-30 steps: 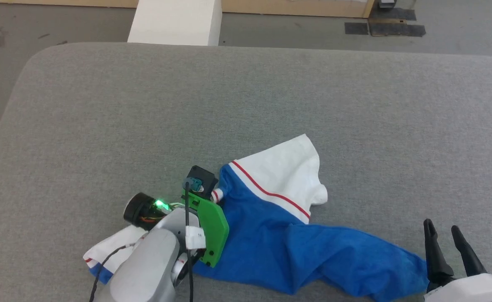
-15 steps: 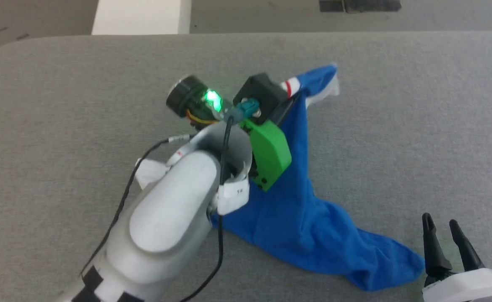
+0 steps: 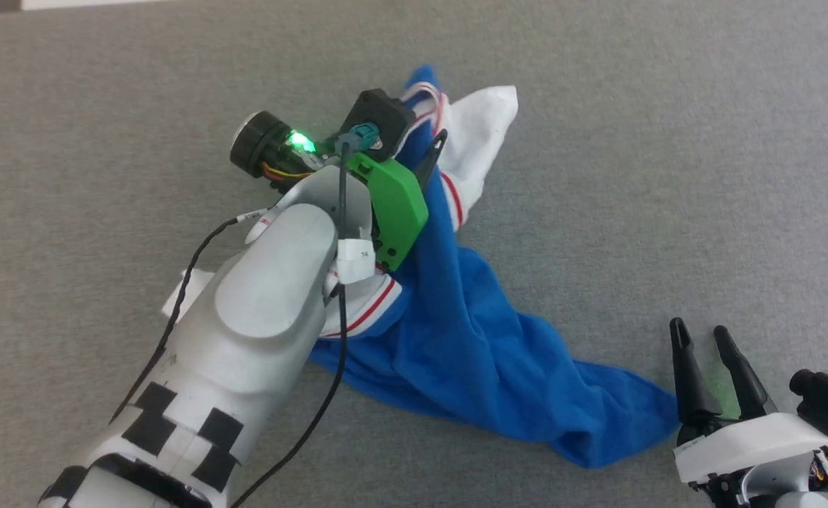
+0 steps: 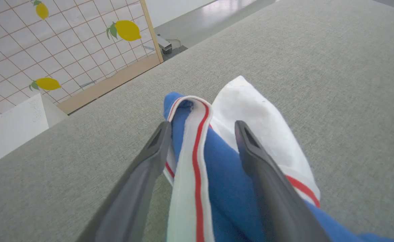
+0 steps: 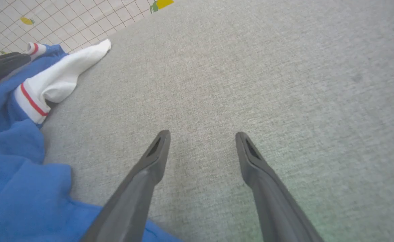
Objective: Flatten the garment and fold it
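Note:
The royal-blue garment (image 3: 470,339) lies crumpled and stretched in a long ridge across the grey table (image 3: 668,141). My left gripper (image 3: 424,137) is at its far end, open. The white-and-red neckband (image 4: 186,161) and blue cloth (image 4: 223,174) lie loosely between its spread fingers. One white sleeve (image 3: 481,127) rests just beyond the fingertips, and the other sleeve (image 3: 364,303) pokes out under my left forearm. My right gripper (image 3: 699,331) stands open and empty beside the near blue hem (image 3: 618,423). In the right wrist view this gripper (image 5: 202,134) hovers over bare table, with blue cloth (image 5: 15,151) at its left.
Beyond the table's far edge, the left wrist view shows a white box (image 4: 12,127), a tiled panel with lemon prints (image 4: 66,50) and a strip of floor (image 4: 200,20). Bare grey table surface (image 5: 284,67) stretches to the right of the garment.
The head camera has tilted down. My left arm has carried the collar end away across the table, drawing the garment out long. The right gripper has stayed beside the hem.

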